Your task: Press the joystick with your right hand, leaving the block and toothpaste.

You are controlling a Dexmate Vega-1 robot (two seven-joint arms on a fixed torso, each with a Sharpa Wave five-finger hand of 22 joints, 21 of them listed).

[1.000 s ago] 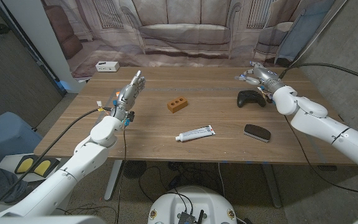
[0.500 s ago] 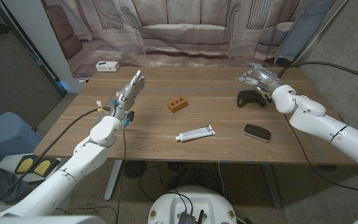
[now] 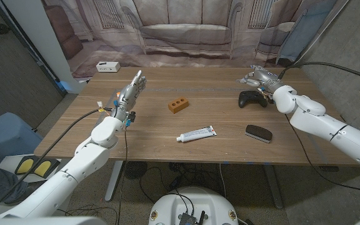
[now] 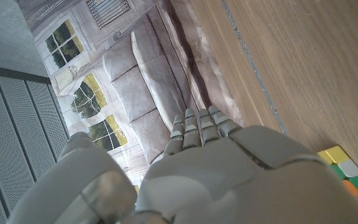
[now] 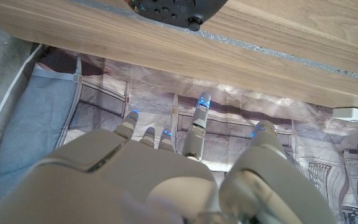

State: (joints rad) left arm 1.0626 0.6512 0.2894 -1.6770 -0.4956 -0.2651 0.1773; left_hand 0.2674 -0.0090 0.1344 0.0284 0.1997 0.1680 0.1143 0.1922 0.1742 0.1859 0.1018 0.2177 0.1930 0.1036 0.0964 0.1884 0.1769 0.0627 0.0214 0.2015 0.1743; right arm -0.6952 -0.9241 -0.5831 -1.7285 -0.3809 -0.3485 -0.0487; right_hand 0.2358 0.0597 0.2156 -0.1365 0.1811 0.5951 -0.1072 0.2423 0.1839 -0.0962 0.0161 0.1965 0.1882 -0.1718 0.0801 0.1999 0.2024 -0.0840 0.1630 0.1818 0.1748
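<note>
The left arm [image 3: 86, 153] enters from the lower left corner of the head view and extends forward over the table. The left hand [image 3: 130, 91] stands on its edge with fingers straight, close together, and holding nothing; the left wrist view shows the fingers [image 4: 199, 127] extended side by side.

The right arm [image 3: 330, 128] enters from the lower right corner and reaches toward the far right of the table. The right hand [image 3: 259, 76] is raised with fingers spread and empty; the right wrist view shows the fingertips [image 5: 199, 102] apart.
</note>
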